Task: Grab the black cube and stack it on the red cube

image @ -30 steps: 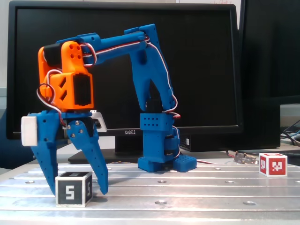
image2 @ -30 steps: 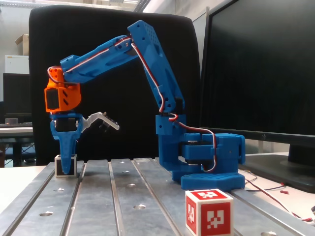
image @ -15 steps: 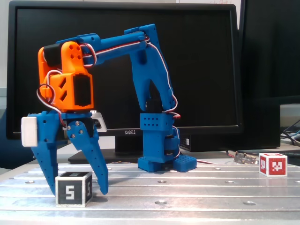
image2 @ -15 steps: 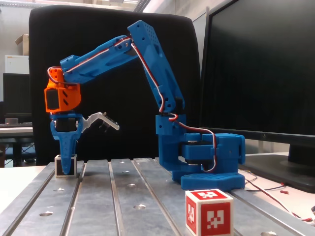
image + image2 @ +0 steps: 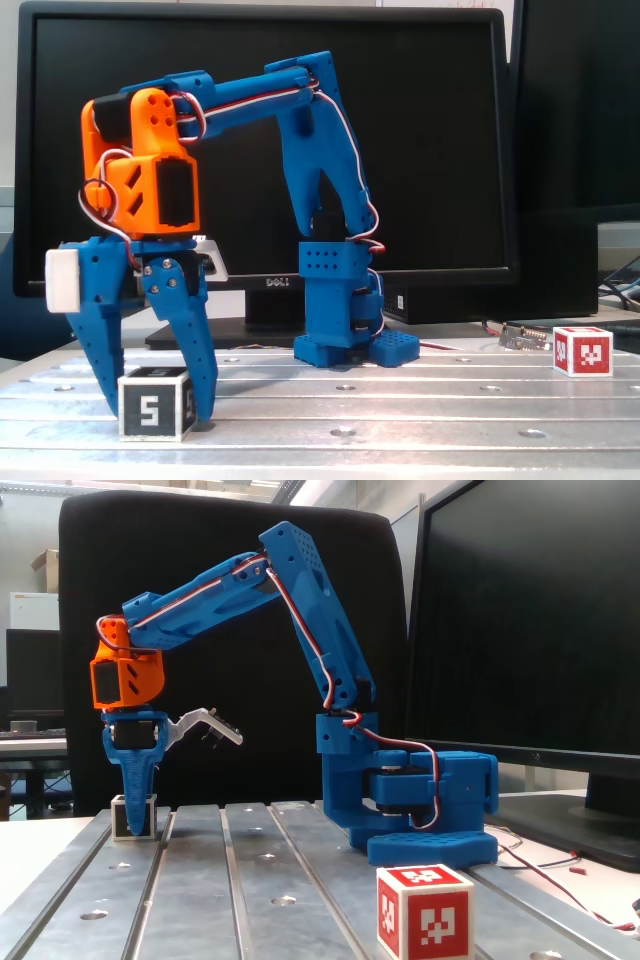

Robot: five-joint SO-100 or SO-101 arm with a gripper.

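Robotics bench in an office-style laboratory.

Behind the gripper (image 5: pixel 155 405) stands a large black Dell monitor (image 5: pixel 265 130) with a second dark screen (image 5: pixel 580 110) to its right in a fixed view; below the gripper lies a slotted aluminium plate (image 5: pixel 400 405) with bolt holes, of the kind used for mounting test rigs. The 3D-printed blue and orange arm (image 5: pixel 300 630) is fixed to this plate. Loose red and white wires (image 5: pixel 560 865) and a small circuit board (image 5: pixel 522 340) lie far right of the gripper. Beyond it, a black office chair back (image 5: pixel 220 610), further desks and ceiling strip lights (image 5: pixel 250 485) indicate a shared workroom.
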